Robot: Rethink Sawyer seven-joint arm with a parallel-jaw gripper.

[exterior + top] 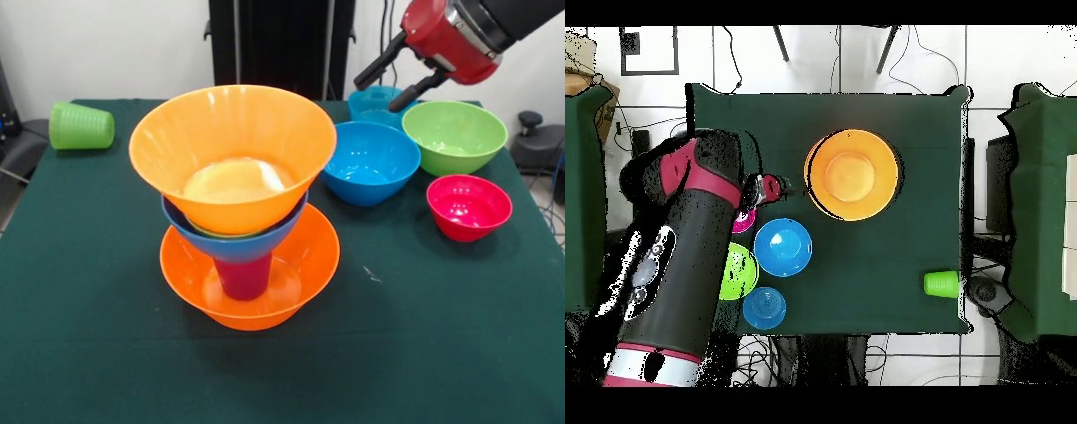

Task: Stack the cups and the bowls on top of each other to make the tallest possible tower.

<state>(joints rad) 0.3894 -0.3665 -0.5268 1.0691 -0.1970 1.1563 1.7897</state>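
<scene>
The tower (pixel 238 212) stacks orange, purple, blue, green, orange plastic.

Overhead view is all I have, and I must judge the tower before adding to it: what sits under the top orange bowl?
Observer: From the front, the tower is, from the table up, a bottom orange bowl, the purple-magenta cup, a blue bowl, a green layer, then the top orange bowl.
Operator: Is that top one level?
Observer: No, it tips toward the front camera.
Operator: And the green cup?
Observer: The green cup lies on its side.
</scene>
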